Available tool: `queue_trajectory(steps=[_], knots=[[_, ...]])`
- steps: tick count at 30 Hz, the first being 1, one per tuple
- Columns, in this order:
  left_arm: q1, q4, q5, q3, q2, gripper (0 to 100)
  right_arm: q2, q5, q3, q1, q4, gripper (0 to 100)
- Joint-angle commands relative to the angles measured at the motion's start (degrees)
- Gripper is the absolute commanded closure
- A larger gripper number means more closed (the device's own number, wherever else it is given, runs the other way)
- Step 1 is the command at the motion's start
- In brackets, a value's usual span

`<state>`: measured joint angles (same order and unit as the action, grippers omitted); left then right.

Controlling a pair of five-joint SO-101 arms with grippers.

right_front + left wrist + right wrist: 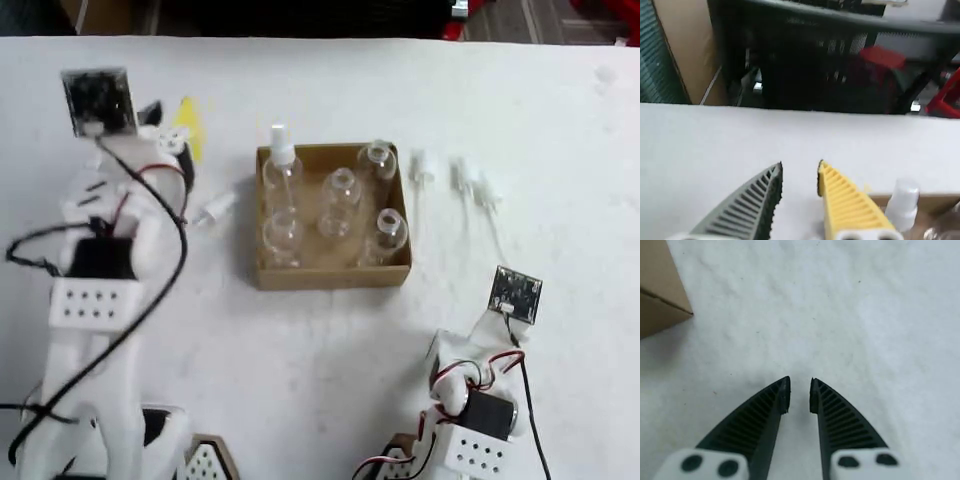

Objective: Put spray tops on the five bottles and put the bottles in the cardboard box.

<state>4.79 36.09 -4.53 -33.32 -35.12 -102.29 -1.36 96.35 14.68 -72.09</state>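
Note:
The cardboard box (262,275) sits mid-table with five clear bottles standing in it. One bottle (281,170) at the box's far left carries a white spray top (902,202); the other bottles (340,192) are uncapped. One loose spray top (215,210) lies left of the box, and three more (465,178) lie to its right. My left gripper (800,172), with one grey and one yellow finger, hovers left of the box (880,200), open and empty. My right gripper (799,390) is low over bare table near the box corner (660,295), its black fingers a narrow gap apart, holding nothing.
The white table (330,360) has free room in front of the box. The left arm's body and cables (110,250) take up the left side. The right arm's base (470,420) sits at the near right. Dark furniture stands beyond the table's far edge (790,107).

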Motion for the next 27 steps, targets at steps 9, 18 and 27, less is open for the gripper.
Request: queue_trajectory(steps=[9, 18, 27], knots=[[0.84, 18.29, 24.18, 26.02, 31.96, 89, -0.31, 0.0, 0.53, 0.31, -0.13, 94.7], [-0.48, 33.58, 24.44, 50.73, 57.8, 89, -0.31, 0.0, 0.53, 0.31, -0.13, 94.7], [-0.57, 45.71, 27.08, 71.3, 77.23, 83, -0.31, 0.0, 0.53, 0.31, -0.13, 94.7]])
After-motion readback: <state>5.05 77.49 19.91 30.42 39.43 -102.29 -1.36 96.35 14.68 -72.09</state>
